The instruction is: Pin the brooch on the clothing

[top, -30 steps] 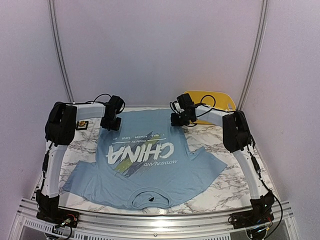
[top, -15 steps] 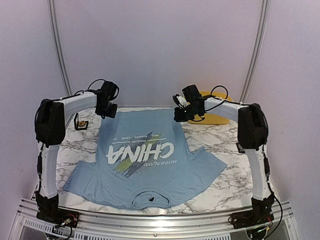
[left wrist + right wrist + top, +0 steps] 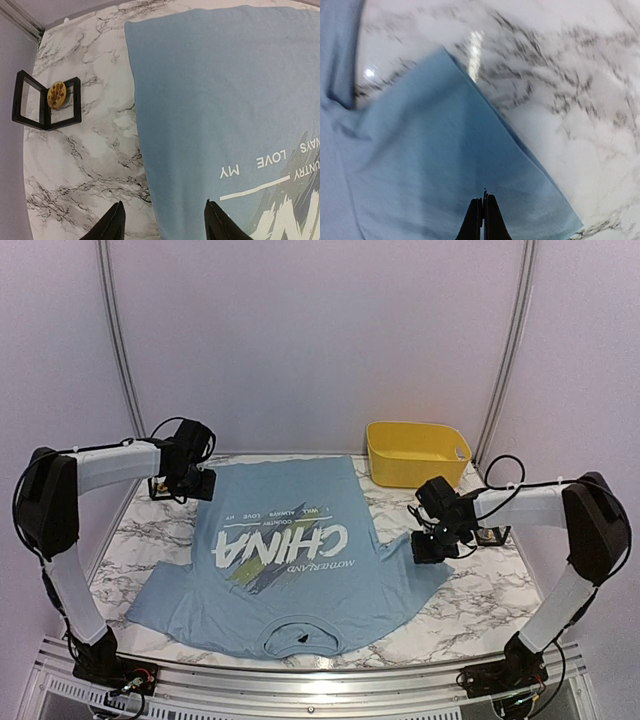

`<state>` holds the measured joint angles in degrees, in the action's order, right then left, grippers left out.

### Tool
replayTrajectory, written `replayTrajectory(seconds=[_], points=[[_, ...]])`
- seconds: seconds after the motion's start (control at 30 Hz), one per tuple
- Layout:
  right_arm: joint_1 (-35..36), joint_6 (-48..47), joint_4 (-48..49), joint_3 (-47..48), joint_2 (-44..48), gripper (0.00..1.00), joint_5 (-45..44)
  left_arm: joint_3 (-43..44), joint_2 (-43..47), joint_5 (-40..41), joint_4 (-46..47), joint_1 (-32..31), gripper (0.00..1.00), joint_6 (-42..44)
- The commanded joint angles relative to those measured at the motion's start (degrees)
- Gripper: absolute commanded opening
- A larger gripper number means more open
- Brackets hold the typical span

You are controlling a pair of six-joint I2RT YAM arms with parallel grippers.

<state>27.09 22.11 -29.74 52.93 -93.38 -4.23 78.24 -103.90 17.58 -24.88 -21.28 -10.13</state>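
**benchrat:** ok, what's the layout, front to back?

**yamfan:** Nearest the arm bases is the collar of the light blue short-sleeved T-shirt (image 3: 300, 585). It's spread flat on the white marble-patterned table (image 3: 470, 605), with the white "CHINA" print and green-yellow streaks facing up and the hem at the far side.

**benchrat:** and the arms?

**yamfan:** The right pincer (image 3: 483, 200) hangs low over the sleeve on its own side. Its two black fingers are pressed together with nothing between them. Can't tell if the tips actually touch the cloth. Further back, the left pincer (image 3: 164, 205) is at the shirt's far-left hem corner, jaws apart and empty. One finger is over bare marble, the other over the fabric, and the shirt's edge runs between them.

**benchrat:** brooch?

**yamfan:** Not on the shirt. The small round orange-yellow brooch (image 3: 56, 95) sits on a black open-frame stand (image 3: 65, 124) on the table. That's just off the shirt's left edge and not touching it. Farthest back on the right there's a yellow plastic bin (image 3: 415, 455).
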Motion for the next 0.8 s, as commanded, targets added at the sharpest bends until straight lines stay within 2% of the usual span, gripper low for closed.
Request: replayTrajectory(seconds=[0.0,0.27,0.43,0.47,0.57,0.67,0.73,0.77], points=[[-0.5,4.7,-2.6,-2.5,3.6,0.00,-3.8,-2.3,3.9,-2.5,1.6,0.1,0.57,-2.2],[-2.4,5.5,-9.4,-6.8,6.3,0.00,-5.1,-4.4,6.8,-4.3,1.5,0.1,0.59,-3.1],[-3.0,4.0,-11.9,-2.1,9.3,0.00,-5.9,-4.8,8.7,-5.1,1.4,0.1,0.60,-2.3],[-3.1,3.5,-12.6,0.0,9.6,0.03,-6.9,-4.7,9.3,-5.3,1.3,0.1,0.60,-2.1],[-4.3,2.2,-14.4,5.8,9.5,0.25,-12.6,-4.7,11.6,-5.8,1.2,0.1,0.64,-1.3],[-8.1,0.3,-13.4,8.5,7.4,0.57,-18.2,-5.2,14.6,-6.2,1.3,0.1,0.79,-0.2],[-11.9,-1.2,-11.4,9.6,5.2,0.65,-19.4,-5.6,15.8,-6.6,1.4,0.1,0.94,0.6],[-13.6,-1.9,-10.3,10.1,4.1,0.67,-19.0,-5.6,16.1,-6.6,1.3,0.1,0.98,1.0]])
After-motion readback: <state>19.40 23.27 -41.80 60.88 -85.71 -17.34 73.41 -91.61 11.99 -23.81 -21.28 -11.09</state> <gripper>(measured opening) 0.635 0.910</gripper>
